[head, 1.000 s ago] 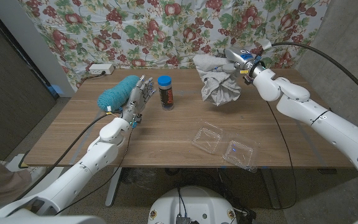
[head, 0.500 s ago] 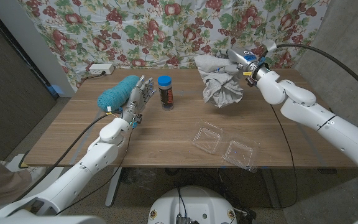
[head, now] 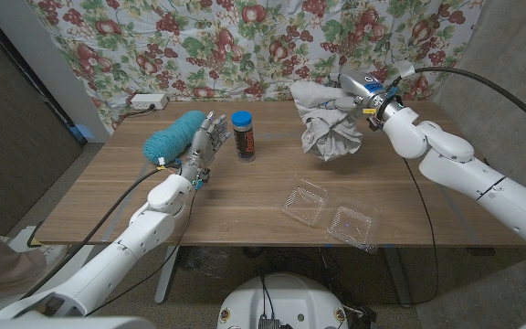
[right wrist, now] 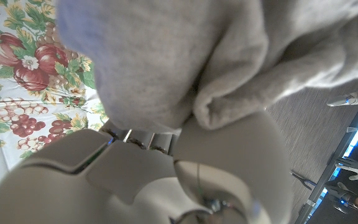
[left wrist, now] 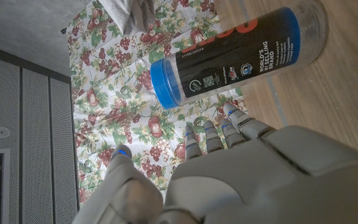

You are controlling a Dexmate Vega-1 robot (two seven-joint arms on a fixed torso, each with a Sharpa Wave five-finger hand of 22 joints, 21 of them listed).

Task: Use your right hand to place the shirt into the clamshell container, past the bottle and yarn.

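My right hand (head: 350,95) grips a bunched grey shirt (head: 329,130) and holds it in the air above the far right part of the table; up close the cloth (right wrist: 185,56) drapes over the hand (right wrist: 166,174). The open clear clamshell container (head: 331,213) lies near the table's front edge, below and in front of the shirt. A dark bottle with a blue cap (head: 242,135) stands at the far middle, seen close as the bottle (left wrist: 235,56). Teal yarn (head: 173,134) lies to its left. My left hand (head: 200,149) stands between yarn and bottle, fingers apart, holding nothing.
A floral cloth (head: 245,41) hangs behind the wooden table (head: 108,196). A white power strip (head: 147,101) sits at the far left corner. Bare wood lies between the bottle and the clamshell.
My right hand has carried the shirt slightly to the right and a little toward the front. The left hand, bottle, yarn and clamshell have not moved.
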